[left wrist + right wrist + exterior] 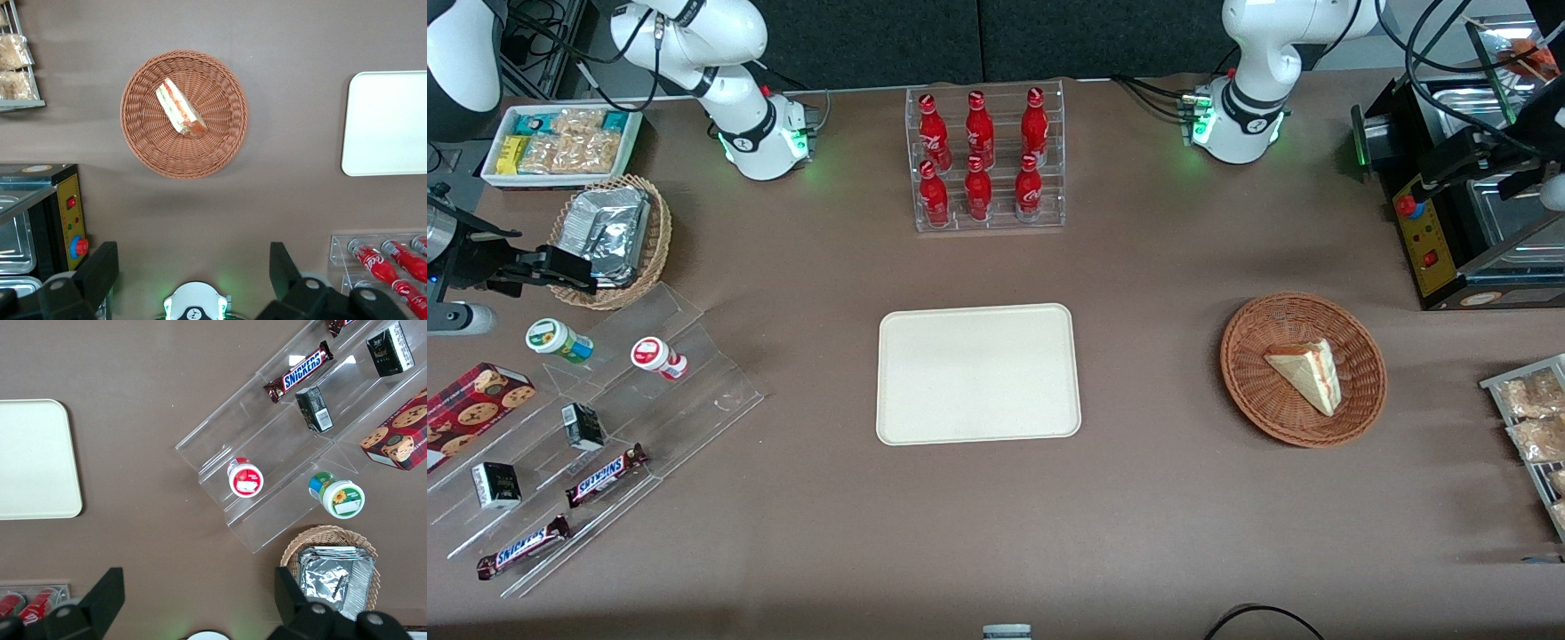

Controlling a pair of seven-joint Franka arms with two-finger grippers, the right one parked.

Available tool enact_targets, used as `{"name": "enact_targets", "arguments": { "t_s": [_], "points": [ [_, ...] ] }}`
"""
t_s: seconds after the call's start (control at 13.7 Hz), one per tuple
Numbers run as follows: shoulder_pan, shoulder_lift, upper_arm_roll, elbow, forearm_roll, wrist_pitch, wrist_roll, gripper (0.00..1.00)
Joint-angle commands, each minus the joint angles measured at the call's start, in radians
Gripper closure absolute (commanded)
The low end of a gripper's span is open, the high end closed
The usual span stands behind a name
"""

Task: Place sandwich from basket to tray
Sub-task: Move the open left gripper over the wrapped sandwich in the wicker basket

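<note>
On the brown desk (1156, 498), 6 red cola bottles (980, 156) stand in a clear rack (989, 222). Toward the parked arm's end, a clear stepped display (605, 444) carries 2 Snickers bars (605, 474), 2 small dark cartons (583, 425) and 2 round tubs (560, 340), near a tan wicker basket of foil packs (609, 236).

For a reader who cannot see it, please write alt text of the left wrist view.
The sandwich lies in the round wicker basket on the brown table, below the open gripper. The cream tray lies apart from the basket.
</note>
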Motion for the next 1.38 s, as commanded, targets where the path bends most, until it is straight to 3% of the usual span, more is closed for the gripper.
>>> {"name": "enact_targets", "arguments": {
  "t_s": [0.0, 0.51, 0.8, 1.09, 1.31],
  "points": [
    [-0.009, -0.002, 0.004, 0.018, -0.001, -0.025, 0.024, 0.0],
    [-0.008, 0.093, 0.007, 0.005, 0.047, 0.031, -0.091, 0.0],
    [-0.012, 0.13, 0.007, -0.07, 0.062, 0.163, -0.333, 0.0],
    [-0.011, 0.112, 0.007, -0.268, 0.067, 0.394, -0.558, 0.0],
    [-0.006, 0.098, 0.008, -0.417, 0.094, 0.522, -0.628, 0.0]
  ]
}}
